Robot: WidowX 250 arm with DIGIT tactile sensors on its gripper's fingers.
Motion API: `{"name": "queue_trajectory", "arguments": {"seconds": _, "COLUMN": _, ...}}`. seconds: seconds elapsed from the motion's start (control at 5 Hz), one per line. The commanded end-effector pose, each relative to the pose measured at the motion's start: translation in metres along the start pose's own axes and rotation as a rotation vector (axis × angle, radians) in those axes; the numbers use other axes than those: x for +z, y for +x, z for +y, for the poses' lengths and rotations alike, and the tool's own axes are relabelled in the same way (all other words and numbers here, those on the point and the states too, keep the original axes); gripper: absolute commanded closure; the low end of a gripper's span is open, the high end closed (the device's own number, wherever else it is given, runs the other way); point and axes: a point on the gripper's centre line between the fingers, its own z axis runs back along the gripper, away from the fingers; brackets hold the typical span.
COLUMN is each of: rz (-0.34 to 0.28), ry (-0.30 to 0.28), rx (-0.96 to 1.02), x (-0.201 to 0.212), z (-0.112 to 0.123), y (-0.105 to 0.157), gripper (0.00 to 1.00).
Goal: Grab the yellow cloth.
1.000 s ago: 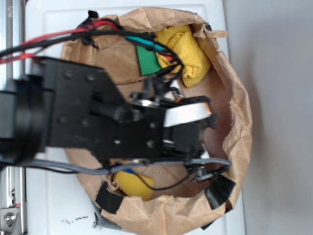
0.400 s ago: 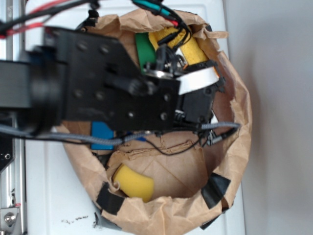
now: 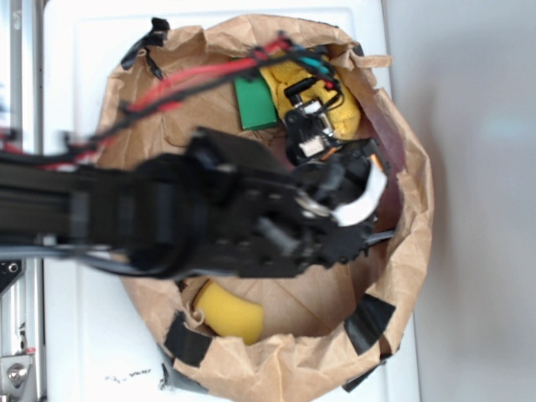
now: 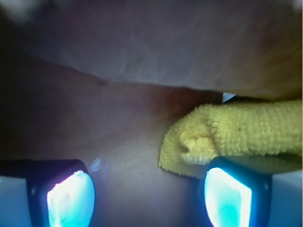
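White desk (image 3: 92,50) with a crumpled brown paper bag (image 3: 410,218) on it. Wrist view shows the end effector (image 4: 149,196): fingers spread wide, holding nothing, cloth (image 4: 236,135) just above the right finger (image 4: 227,196). Overhead, the blurry arm (image 3: 167,218) reaches across the bag, cloth (image 3: 347,113) at the bag's top next to a green block (image 3: 254,102), sponge (image 3: 228,311) at the bottom.

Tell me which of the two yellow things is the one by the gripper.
The yellow cloth, fuzzy and folded at the top of the paper bag, beside the green block. The gripper is at it. The smooth sponge lies far below.
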Motion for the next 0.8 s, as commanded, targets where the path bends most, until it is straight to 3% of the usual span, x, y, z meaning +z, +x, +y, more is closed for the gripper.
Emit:
{"name": "queue_trajectory", "arguments": {"seconds": 0.0, "rz": -0.071, "ry": -0.057, "rx": 0.069, "x": 0.020, "z": 0.001, "y": 0.026, "gripper": 1.00}}
{"name": "queue_trajectory", "arguments": {"seconds": 0.2, "rz": -0.049, "ry": -0.103, "rx": 0.073, "x": 0.038, "z": 0.002, "y": 0.025, "gripper": 1.00}}
{"name": "queue_trajectory", "arguments": {"seconds": 0.6, "rz": 0.086, "ry": -0.289, "rx": 0.038, "x": 0.103, "z": 0.019, "y": 0.014, "gripper": 1.00}}
